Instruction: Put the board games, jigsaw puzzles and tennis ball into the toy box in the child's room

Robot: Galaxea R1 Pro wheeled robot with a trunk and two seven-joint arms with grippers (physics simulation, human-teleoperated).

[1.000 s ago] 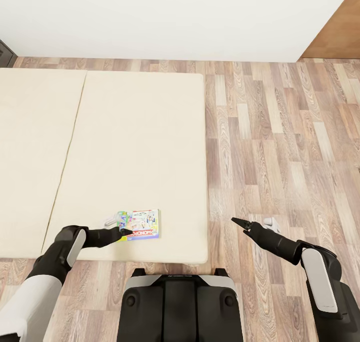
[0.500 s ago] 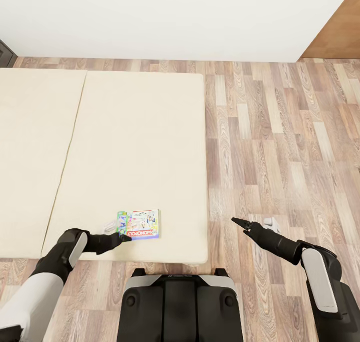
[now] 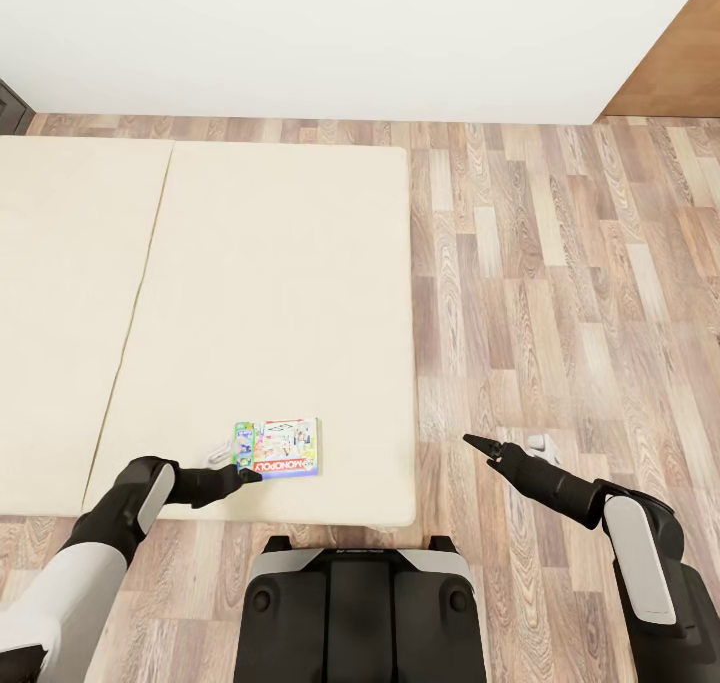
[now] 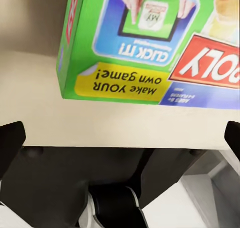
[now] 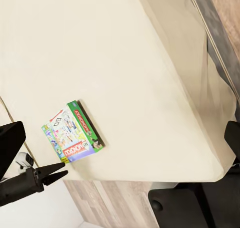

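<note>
One board game (image 3: 277,448) lies flat on the cream bed (image 3: 270,293), near the bed's front edge and close to its corner. It is a thin rectangular box with green sides and a busy lid in green, pink, yellow and blue; a red "MONOPOLY" banner and the words "make YOUR own game!" show on the lid in the left wrist view (image 4: 150,42). The left gripper (image 3: 246,472) sits low over the bed, its tip just beside the box's near left corner. Its fingers stand wide apart and hold nothing. The right gripper (image 3: 478,445) hangs over the wood-plank floor (image 3: 560,293), well apart from the bed, with its fingers wide open and empty.
</note>
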